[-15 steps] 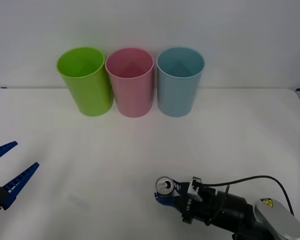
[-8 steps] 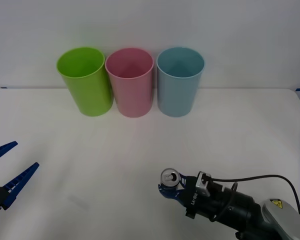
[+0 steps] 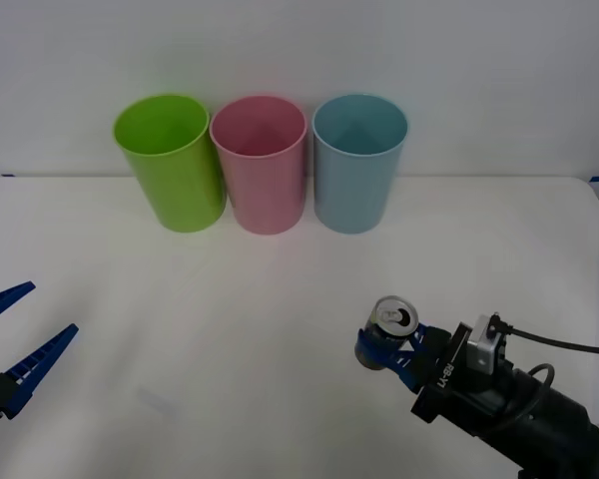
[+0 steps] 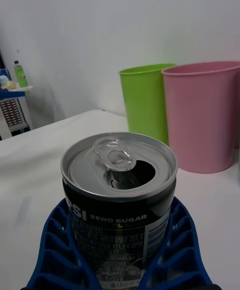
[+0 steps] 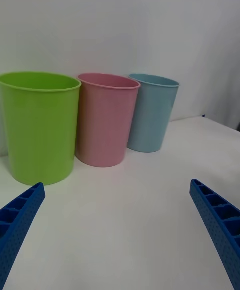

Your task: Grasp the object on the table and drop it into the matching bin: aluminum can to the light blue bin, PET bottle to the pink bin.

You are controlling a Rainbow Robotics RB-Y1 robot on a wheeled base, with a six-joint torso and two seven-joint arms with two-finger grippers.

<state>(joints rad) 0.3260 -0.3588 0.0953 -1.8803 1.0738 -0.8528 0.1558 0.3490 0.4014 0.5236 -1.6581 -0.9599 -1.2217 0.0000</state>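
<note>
- Right gripper [image 3: 387, 349]: blue ribbed fingers [image 4: 176, 250] with honeycomb-like cells.
- Right wrist: black cylindrical body, white lettering on black plate, small grey-white block on top, black cable looping off.
- Left gripper [image 3: 10, 344]: blue ribbed fingers [image 5: 215, 220], dark mount.

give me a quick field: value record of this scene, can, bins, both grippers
can: aluminum can, upright, tab end up, already opened
held by: right gripper, blue fingers shut around it, near side of the table
bins: lime green bin, pink bin, light blue bin, in a row at the far edge
target: light blue bin, beyond the can
left gripper: open, holding nothing, at the robot's left
</note>
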